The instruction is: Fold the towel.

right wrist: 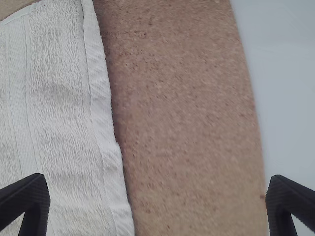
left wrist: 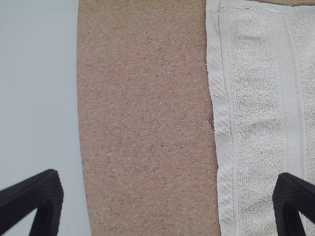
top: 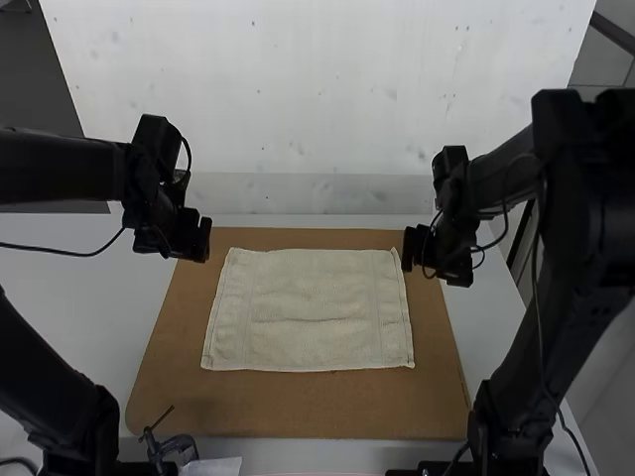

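Lying spread out: a pale towel (top: 308, 309) on a brown board (top: 288, 412)

From above I get the whole oblong, softly creased across its middle; the wrist views crop it but give me nubby looped pile, a flatter woven band and a slightly wavy stitched hem. The board turns out finely speckled, with a smooth white table (top: 111, 297) alongside. The left gripper (top: 195, 238) and right gripper (top: 421, 254) sit near the towel's far corners, each with its fingers parted. Near the board's close edge, a dark clamp-like thing (top: 175, 445) is hard to make out.
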Robot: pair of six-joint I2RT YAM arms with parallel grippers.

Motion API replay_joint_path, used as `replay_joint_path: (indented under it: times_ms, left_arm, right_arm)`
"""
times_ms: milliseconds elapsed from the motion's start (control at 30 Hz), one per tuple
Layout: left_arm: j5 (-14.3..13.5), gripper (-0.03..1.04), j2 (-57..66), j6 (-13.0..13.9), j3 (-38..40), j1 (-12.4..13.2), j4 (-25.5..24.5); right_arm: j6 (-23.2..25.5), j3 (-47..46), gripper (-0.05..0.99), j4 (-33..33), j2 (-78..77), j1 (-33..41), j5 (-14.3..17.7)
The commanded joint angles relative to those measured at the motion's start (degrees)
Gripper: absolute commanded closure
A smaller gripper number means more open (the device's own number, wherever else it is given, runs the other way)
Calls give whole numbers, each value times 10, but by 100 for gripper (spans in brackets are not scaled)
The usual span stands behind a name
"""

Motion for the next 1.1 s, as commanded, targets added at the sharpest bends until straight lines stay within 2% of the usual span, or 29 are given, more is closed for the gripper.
replay_joint_path:
  times_ms: [0,133,200,467,667,700,800,867,967,1033,1067]
  left_arm:
    - [-6,5,15,-6,21,-3,5]
    - [-5,5,21,-5,21,-3,15]
    - [-4,5,23,-4,22,-3,16]
    - [0,5,26,-6,22,-11,20]
    - [0,5,40,-7,21,-11,25]
    - [0,5,43,-7,21,-11,27]
    - [1,5,56,-7,21,-8,32]
    - [9,5,67,-6,22,-7,34]
    - [32,5,92,-5,32,-4,35]
    - [32,5,116,-5,45,-3,34]
    - [32,5,127,-6,52,-3,34]
  right_arm:
    - [22,65,-2,15,63,21,-3]
    - [13,136,-1,13,146,30,-7]
    - [3,166,3,12,181,30,-10]
    - [-14,258,3,4,283,34,-20]
    - [-13,283,3,3,323,52,-9]
    - [-13,286,4,2,327,58,1]
    - [-13,294,23,-5,347,74,33]
    - [-13,297,39,-10,359,84,44]
    - [-13,299,73,-10,367,96,62]
    - [-12,301,88,-10,371,99,73]
    - [-12,301,92,-10,372,99,76]
